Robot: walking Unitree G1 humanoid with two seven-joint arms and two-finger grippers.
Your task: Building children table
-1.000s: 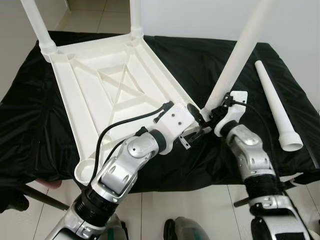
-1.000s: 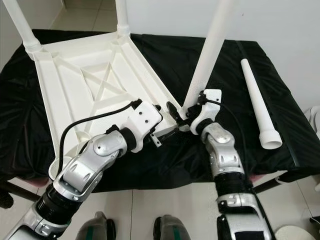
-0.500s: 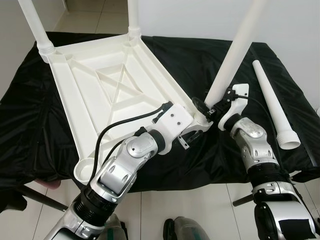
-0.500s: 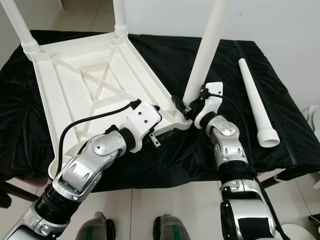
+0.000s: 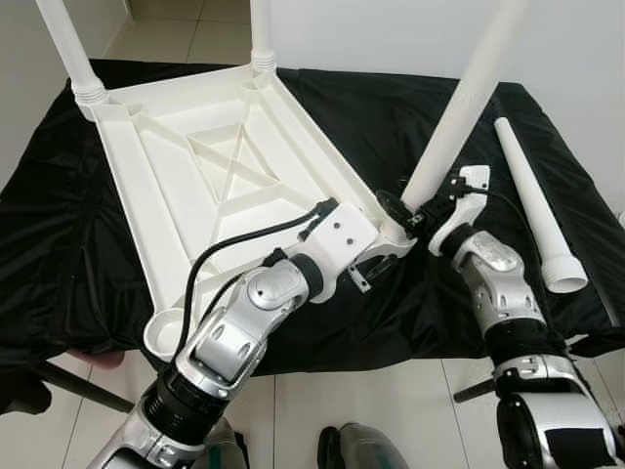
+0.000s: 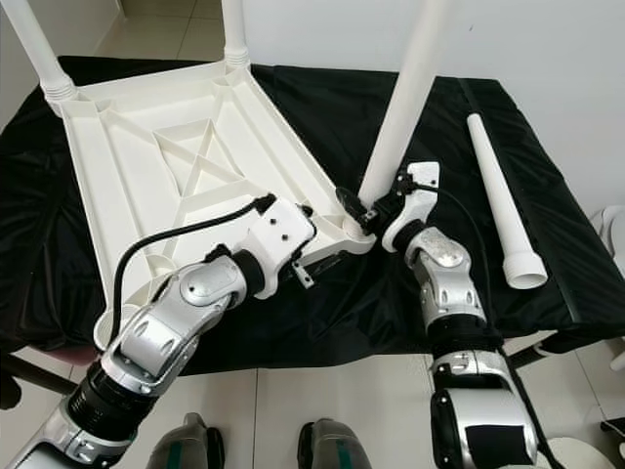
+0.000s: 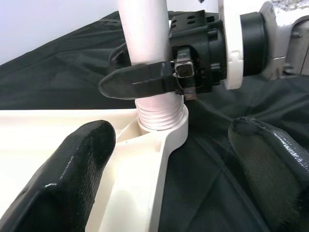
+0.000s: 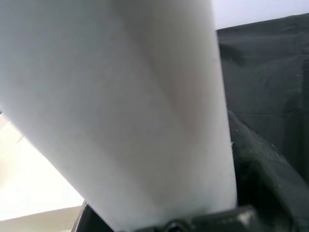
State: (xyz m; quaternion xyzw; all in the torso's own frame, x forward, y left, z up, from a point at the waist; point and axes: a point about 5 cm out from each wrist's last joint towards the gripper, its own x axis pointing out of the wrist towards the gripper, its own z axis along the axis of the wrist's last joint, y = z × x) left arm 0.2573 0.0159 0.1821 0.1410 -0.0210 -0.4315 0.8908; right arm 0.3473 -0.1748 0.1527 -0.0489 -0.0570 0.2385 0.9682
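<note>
white ribbed tabletop (image 5: 195, 186) upside down on black cloth (image 5: 391, 117) | right gripper (image 7: 145, 82) clamps leg (image 5: 459, 107) at near-right socket | left gripper (image 7: 169, 169) spread wide

My left arm reaches forward with the elbow bent and the forearm angled up toward the centre. My left gripper (image 7: 169, 164) has its two black fingers (image 7: 72, 179) spread wide apart, closed on nothing. My right arm comes up from the lower right, forearm slanting inward, wrist cocked toward the left one. My right gripper (image 5: 410, 210) has its fingers clamped around the white leg (image 5: 459, 107), just above the threaded end.
</note>
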